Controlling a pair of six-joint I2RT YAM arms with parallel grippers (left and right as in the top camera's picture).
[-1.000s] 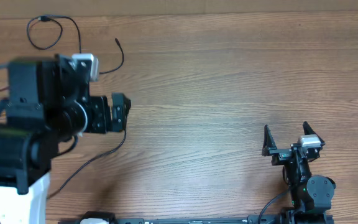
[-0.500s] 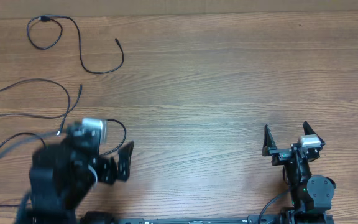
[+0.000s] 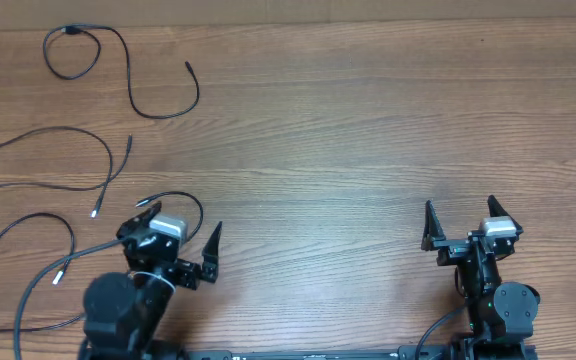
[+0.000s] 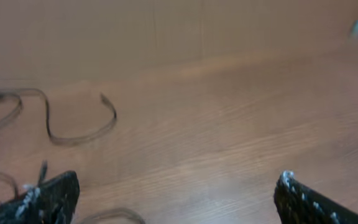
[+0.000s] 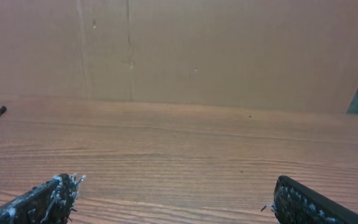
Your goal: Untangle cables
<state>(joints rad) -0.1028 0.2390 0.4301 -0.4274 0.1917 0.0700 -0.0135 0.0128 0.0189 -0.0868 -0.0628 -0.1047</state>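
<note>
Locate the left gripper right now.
In the overhead view, the left gripper sits open and empty at the near-left edge of the table, with a curled black cable just beyond its fingers.

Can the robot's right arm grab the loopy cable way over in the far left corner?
Probably not. Nothing blocks the way, but the right end effector sits open at the near right edge, and the loopy cable lies across the whole table. The left end effector is much closer.

Wooden table (image 3: pixel 368 130), brown wall (image 5: pixel 229 50) behind.
</note>
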